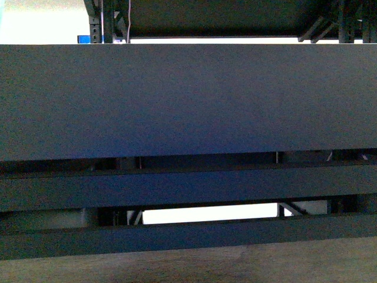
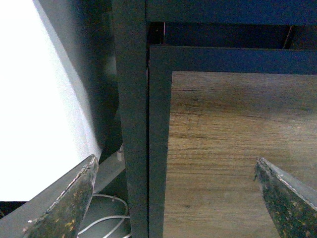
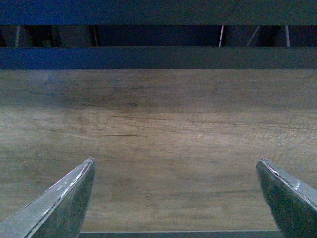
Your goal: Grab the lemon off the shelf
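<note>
The left gripper (image 2: 176, 161) and right gripper (image 3: 176, 161), with worn grey metal fingers, gape wide and empty over a brown wood-grain board (image 3: 158, 119). Beyond run the black metal shelf (image 1: 188, 100) rails. The lemon shows nowhere, so its direction and the nearer arm cannot be judged.

Storeroom or warehouse sort: dark metal shelf (image 1: 188, 100) tiers, wood-grain boards (image 3: 158, 144)

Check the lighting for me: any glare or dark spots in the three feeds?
Front view: the shelf is a dim, backlit mass, with a blown-out white patch above it. Left wrist view: a washed-out white area beside the shadowed upright. Right wrist view: even light, clear grain on the wood board, shade near its far rim.
</note>
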{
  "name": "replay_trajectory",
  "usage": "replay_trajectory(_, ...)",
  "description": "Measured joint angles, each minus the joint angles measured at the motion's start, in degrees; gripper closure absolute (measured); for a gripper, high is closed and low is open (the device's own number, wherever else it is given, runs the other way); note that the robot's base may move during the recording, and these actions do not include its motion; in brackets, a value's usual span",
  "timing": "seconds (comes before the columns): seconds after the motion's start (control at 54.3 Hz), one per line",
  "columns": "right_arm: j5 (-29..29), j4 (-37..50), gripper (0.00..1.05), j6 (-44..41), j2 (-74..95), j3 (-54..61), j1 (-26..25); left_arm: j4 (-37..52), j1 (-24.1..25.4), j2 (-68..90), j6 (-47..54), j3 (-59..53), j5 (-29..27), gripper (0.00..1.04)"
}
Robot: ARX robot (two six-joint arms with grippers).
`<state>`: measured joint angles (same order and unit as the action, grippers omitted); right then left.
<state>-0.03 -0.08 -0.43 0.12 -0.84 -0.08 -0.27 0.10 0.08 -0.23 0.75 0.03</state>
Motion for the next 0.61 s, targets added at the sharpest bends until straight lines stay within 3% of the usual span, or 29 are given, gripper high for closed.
replay_trajectory(0.608, -0.1, 0.0, 0.07, 0.0, 0.0, 0.0, 0.0, 0.0, 0.0, 0.0, 0.0, 0.0, 0.0, 0.08)
